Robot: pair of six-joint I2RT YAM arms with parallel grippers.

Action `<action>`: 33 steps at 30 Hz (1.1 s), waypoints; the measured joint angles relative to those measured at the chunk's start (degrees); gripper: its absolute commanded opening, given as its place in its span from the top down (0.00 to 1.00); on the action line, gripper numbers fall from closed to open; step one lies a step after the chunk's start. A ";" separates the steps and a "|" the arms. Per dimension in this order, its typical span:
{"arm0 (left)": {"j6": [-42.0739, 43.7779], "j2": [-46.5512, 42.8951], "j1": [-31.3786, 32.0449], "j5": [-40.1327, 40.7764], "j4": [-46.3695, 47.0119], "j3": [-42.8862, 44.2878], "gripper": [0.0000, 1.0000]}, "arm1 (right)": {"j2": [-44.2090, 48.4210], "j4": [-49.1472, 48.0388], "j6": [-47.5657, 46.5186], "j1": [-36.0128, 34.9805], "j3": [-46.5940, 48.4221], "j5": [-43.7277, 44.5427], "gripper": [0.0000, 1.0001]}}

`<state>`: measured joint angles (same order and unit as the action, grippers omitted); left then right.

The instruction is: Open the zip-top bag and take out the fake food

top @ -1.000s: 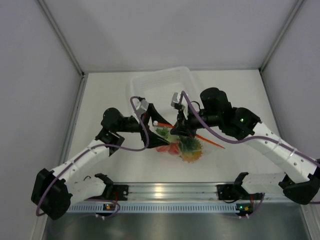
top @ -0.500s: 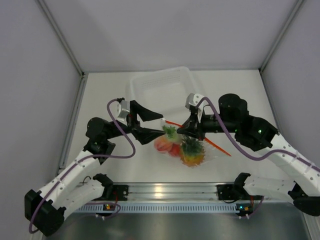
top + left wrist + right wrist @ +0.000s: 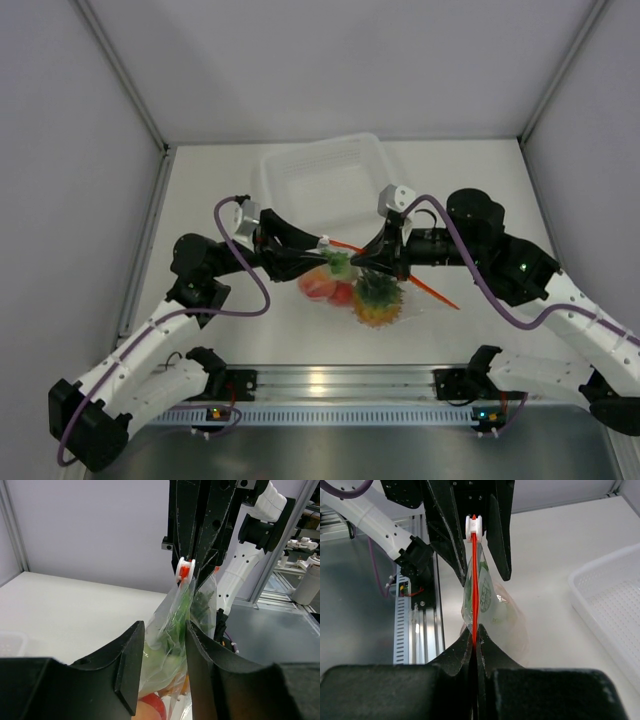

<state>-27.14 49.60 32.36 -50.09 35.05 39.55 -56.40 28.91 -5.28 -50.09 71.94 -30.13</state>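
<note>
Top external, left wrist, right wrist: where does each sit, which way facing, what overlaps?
Top external: above, behind the bases, looking down at the table; left arm, right arm show.
Left wrist: along its own fingers toward the zip-top bag and right end effector.
Right wrist: along its own fingers, shut on the bag, toward the left end effector.
Shared: the bag in all; wrist views face each other.

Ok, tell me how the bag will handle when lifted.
Probably floppy: the bag creases and sags. Likely bottom-heavy, since the food bunches low. It may slip, as the right gripper pinches only the strip.
</note>
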 measured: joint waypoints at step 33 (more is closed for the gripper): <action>-0.94 -0.37 1.11 -0.50 -0.33 1.57 1.00 | -1.36 -0.42 0.15 0.00 -1.07 0.98 0.86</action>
<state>-28.08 49.23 33.47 -50.59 34.72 41.12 -57.76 28.49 -5.13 -50.09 70.87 -29.15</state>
